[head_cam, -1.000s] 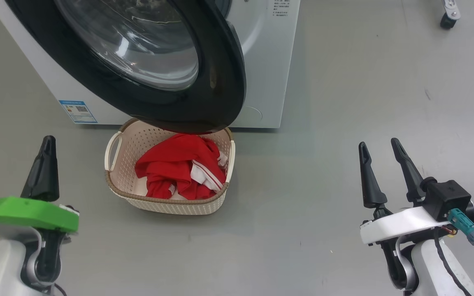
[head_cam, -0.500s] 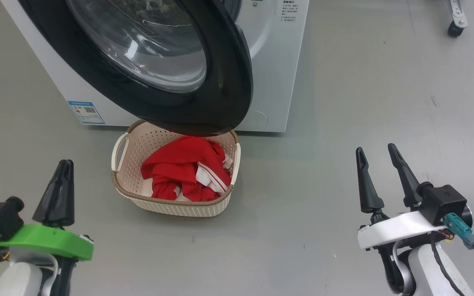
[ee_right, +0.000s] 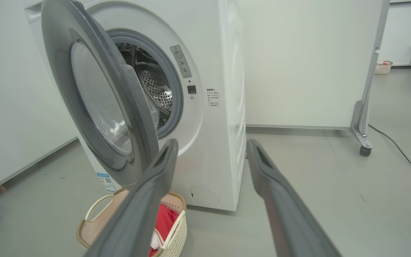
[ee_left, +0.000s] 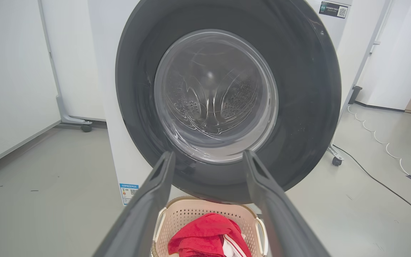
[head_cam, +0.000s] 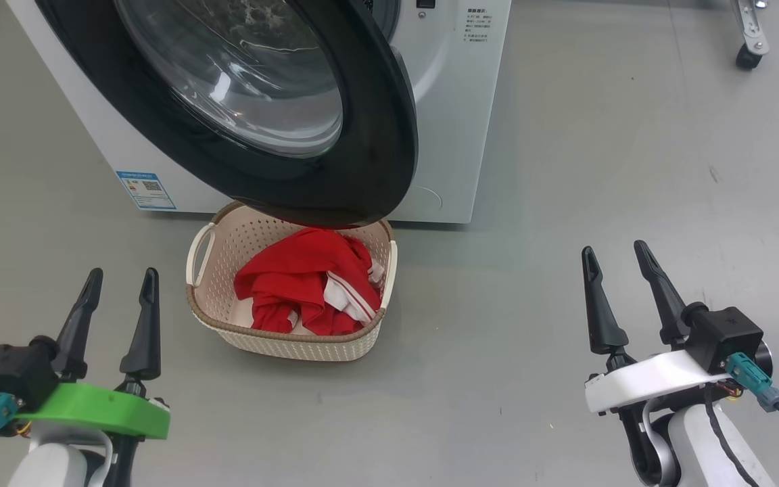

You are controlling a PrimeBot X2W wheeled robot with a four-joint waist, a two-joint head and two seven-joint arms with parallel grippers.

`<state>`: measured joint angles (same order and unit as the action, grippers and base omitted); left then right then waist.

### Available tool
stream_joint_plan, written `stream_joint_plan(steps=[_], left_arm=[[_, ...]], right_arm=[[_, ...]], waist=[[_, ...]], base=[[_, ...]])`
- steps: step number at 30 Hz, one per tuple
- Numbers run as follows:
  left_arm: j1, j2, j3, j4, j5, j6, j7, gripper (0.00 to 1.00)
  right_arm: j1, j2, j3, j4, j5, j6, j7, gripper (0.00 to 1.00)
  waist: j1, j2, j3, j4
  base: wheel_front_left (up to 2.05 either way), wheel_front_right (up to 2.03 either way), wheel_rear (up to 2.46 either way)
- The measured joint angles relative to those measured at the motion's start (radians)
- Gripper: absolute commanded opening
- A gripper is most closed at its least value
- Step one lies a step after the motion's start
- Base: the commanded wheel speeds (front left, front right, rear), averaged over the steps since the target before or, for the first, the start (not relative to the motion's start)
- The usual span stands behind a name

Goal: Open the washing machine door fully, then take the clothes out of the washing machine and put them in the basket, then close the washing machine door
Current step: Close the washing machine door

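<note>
Washing machine door (head_cam: 376, 135), top cut off by head view's upper edge, basket (head_cam: 295, 346), far rim hidden under the door, clothes (ee_left: 205, 241), lower folds cut by left wrist view's bottom edge, blue sticker (head_cam: 146, 191), print too small to read, drum (ee_right: 155, 89), mostly screened by the door

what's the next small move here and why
Probably ease the left gripper forward onto the black ring of the washing machine door to push it shut: the clothes lie in the basket, and that gripper, open and empty, faces the door's outer side.

clothes (head_cam: 308, 291) in basket (head_cam: 217, 318), basket before washing machine (head_cam: 454, 135), under washing machine door (head_cam: 369, 169)
</note>
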<state>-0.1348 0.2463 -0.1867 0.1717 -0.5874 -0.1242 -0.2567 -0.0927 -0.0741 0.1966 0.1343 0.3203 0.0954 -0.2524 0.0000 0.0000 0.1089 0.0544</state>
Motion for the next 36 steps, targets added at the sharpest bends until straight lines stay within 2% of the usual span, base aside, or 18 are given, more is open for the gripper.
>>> stream_joint_plan(steps=[15, 36], left_arm=[[0.038, -0.044, 0.02, -0.023, 0.054, 0.0, 0.0, 1.0], [0.054, -0.067, 0.015, -0.05, 0.082, 0.0, 0.0, 1.0]], right_arm=[[0.0, 0.004, -0.001, 0.002, 0.0, 0.004, 0.0, 1.0], [0.0, 0.008, -0.007, 0.002, -0.006, 0.008, 0.0, 1.0]], waist=[[0.0, 0.0, -0.002, -0.007], [0.0, 0.0, 0.008, -0.009]], base=[[0.0, 0.0, 0.0], [0.0, 0.0, 0.0]])
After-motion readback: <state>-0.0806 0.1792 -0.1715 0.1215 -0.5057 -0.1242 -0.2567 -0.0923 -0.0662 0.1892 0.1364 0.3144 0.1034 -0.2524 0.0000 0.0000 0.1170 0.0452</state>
